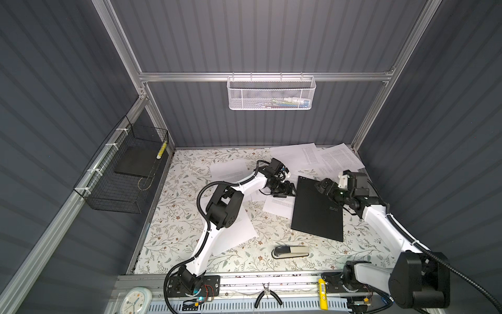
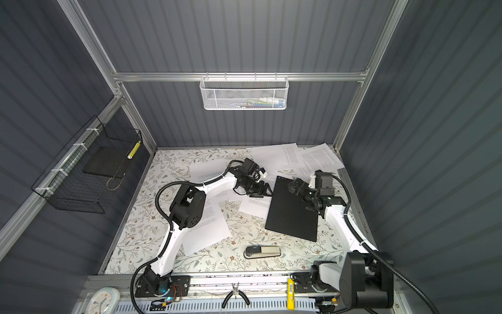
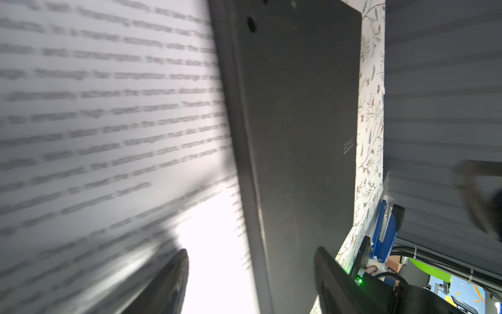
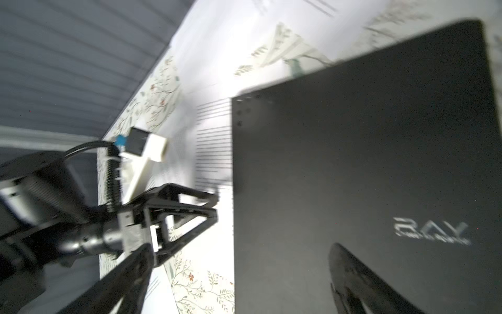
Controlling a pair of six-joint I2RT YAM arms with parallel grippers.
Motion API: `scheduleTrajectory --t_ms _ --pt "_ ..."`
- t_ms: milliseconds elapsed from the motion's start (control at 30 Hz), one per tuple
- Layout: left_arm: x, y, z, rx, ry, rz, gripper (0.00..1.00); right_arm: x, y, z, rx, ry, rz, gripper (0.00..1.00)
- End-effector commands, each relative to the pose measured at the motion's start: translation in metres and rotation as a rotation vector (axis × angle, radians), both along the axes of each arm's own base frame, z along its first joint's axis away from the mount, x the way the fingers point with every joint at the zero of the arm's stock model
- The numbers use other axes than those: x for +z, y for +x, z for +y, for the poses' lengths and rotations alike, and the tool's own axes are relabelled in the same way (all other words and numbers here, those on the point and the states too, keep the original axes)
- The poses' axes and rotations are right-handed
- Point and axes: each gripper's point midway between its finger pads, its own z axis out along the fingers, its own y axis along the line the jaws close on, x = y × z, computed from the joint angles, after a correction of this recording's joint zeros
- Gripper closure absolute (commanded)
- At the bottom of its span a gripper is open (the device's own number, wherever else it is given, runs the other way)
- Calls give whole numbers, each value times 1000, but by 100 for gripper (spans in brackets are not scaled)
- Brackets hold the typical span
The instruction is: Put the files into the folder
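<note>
The folder [image 1: 316, 214] [image 2: 292, 214] is a closed black cover with grey "RAY" lettering, lying flat right of the table's middle. The files lie scattered as white printed sheets: two at the back right [image 1: 294, 156] [image 1: 341, 157], one under my left arm [image 1: 239, 231], and one beside the folder's left edge [image 1: 279, 204]. My left gripper [image 1: 292, 190] [image 3: 250, 277] is open just off that left edge, over the printed sheet [image 3: 108, 122], with the folder [image 3: 298, 136] next to it. My right gripper [image 1: 321, 186] [image 4: 244, 271] hangs open above the folder's far corner [image 4: 353, 163], holding nothing.
A stapler [image 1: 290, 251] lies near the table's front edge. A black wire basket [image 1: 122, 176] holding a plain dark slab hangs on the left wall. A white mesh basket [image 1: 271, 93] hangs on the back rail. Pliers [image 1: 267, 296] and a clock [image 1: 135, 300] lie on the front rail.
</note>
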Motion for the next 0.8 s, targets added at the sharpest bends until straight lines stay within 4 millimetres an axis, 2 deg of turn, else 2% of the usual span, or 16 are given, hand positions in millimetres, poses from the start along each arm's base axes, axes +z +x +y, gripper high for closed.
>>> scheduleTrajectory --t_ms 0,167,333,533,767 --pt "20 -15 -3 -49 9 -30 32 -17 -11 -19 -115 16 63 1" --pt "24 -33 5 -107 63 -156 27 -49 -29 -48 -232 -4 169 1" --pt "20 -51 6 -146 59 -117 28 -77 -50 -76 -382 -3 246 1" --pt "10 -64 -1 -168 63 -82 31 -96 -53 -74 -399 49 303 1" --pt "4 -59 -11 -153 60 -57 34 -107 -49 -63 -373 114 338 1"
